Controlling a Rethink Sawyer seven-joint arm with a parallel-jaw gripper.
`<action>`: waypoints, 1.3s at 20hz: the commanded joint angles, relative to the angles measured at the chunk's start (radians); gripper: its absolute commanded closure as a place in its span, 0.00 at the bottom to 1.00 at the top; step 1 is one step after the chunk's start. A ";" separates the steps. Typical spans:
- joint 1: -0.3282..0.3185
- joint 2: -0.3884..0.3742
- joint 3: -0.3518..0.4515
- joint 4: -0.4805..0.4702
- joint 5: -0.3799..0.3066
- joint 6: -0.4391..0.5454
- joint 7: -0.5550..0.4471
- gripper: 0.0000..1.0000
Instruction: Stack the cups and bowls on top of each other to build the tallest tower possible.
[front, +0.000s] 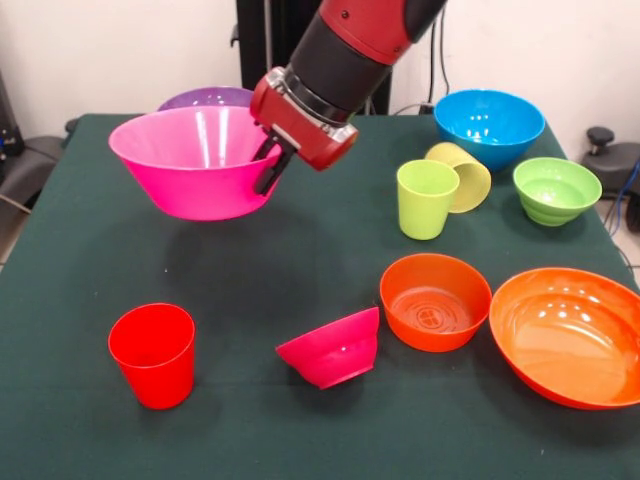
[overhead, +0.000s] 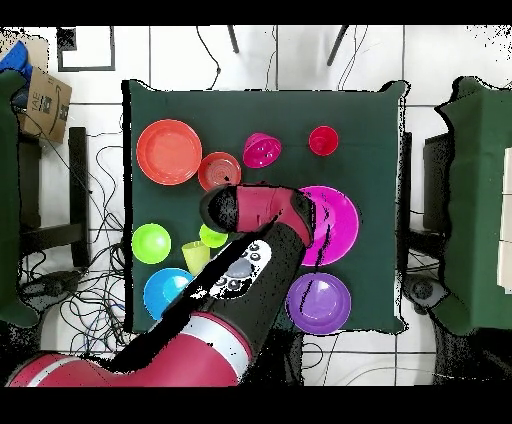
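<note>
From the front, the gripper pinches the rim of the large glossy pink plastic bowl, held empty above the green table. The small orange bowl is empty too.

Overhead, the pink bowl hangs beside the purple plastic bowl, both empty.

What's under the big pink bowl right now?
Only bare green table and the bowl's shadow; the large pink bowl hangs lifted, the tool clamped on its rim. The purple bowl sits behind it, mostly hidden.
</note>
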 joint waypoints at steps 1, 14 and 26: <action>-0.010 0.021 0.058 0.050 -0.068 -0.084 0.071 1.00; -0.022 0.009 0.108 0.058 -0.043 -0.060 0.048 1.00; -0.048 0.008 0.158 0.045 -0.038 -0.054 0.020 0.00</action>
